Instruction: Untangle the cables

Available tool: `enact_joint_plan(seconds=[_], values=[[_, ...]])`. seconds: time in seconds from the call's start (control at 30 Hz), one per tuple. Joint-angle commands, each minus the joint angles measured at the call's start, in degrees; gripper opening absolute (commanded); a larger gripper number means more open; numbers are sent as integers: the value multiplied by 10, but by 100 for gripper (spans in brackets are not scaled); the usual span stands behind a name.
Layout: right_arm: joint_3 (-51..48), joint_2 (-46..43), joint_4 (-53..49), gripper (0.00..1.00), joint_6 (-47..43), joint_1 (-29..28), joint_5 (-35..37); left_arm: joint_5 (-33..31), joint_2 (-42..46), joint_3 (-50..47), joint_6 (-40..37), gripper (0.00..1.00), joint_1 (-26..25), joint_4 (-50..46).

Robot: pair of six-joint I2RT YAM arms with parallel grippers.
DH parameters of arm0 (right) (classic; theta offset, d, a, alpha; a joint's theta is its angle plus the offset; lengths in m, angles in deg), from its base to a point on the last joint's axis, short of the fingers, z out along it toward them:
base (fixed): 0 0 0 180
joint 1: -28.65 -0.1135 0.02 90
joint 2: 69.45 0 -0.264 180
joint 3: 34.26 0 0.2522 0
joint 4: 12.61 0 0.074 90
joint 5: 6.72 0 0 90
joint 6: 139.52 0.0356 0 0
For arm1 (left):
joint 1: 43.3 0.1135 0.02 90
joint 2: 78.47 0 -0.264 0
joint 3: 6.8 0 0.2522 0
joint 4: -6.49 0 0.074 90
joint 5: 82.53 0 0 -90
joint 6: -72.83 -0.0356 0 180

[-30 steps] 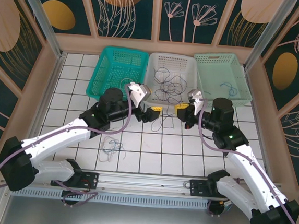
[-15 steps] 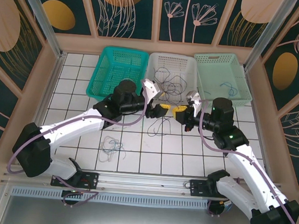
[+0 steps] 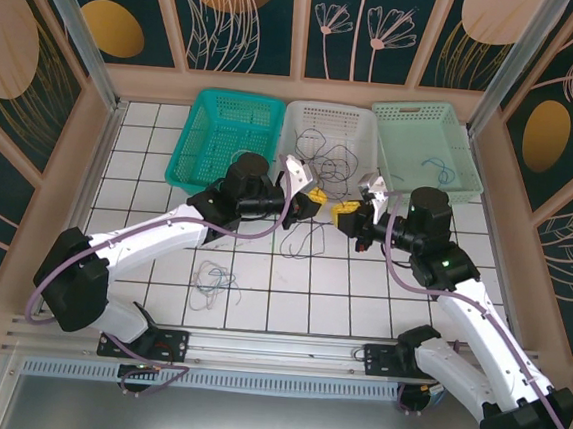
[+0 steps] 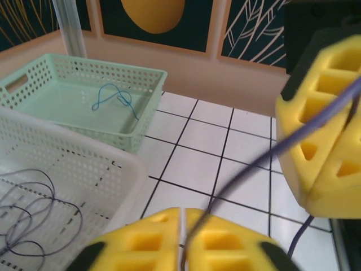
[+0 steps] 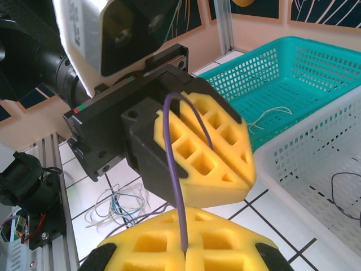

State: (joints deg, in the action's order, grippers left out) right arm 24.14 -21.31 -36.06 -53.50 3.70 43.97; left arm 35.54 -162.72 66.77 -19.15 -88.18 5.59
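Purple-dark, one cable (image 5: pixel 174 186) runs between the two tools. The left gripper (image 3: pixel 313 195) and the right gripper (image 3: pixel 345 215) are both closed on it, nearly touching, at 6 o'clock of the white basket (image 3: pixel 333 106). The step seems to be freeing this strand, so next the arms probably must draw apart slowly. More cables (image 3: pixel 329 163) lie in that basket, and a small bundle (image 3: pixel 212 280) lies on the table at 7 o'clock. The hanging loop (image 3: pixel 309 239) could snag.
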Motion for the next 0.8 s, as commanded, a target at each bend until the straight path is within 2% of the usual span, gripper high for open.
enact_joint_plan(seconds=[0.0, 0.03, 0.07, 0.13, 0.2, 0.33, 0.5, 0.77], values=[[9, -9, 10, 0, 0, 5, 10, 1, 4, 11, -6, 0, 4, -5], [9, -9, 8, 0, 2, 6, 23, -11, 6, 11, -4, 0, 3, -7], [8, -9, 6, 4, 6, 6, 41, -30, 5, 13, 0, 0, 4, -9], [8, -4, -4, 24, 24, 6, 96, -86, 2, 22, 9, 0, 3, -21], [10, 3, -16, 43, 31, 6, 118, -127, -2, 35, 18, 0, 5, -36], [0, 5, -29, 58, 26, 6, 122, -148, 1, 46, 40, 0, 4, -38], [-34, 11, -31, 62, 16, 6, 133, -140, 3, 62, 66, 0, 5, -43], [-60, 41, -8, 59, 16, 8, 196, -82, 25, 55, 97, 0, 11, -25]])
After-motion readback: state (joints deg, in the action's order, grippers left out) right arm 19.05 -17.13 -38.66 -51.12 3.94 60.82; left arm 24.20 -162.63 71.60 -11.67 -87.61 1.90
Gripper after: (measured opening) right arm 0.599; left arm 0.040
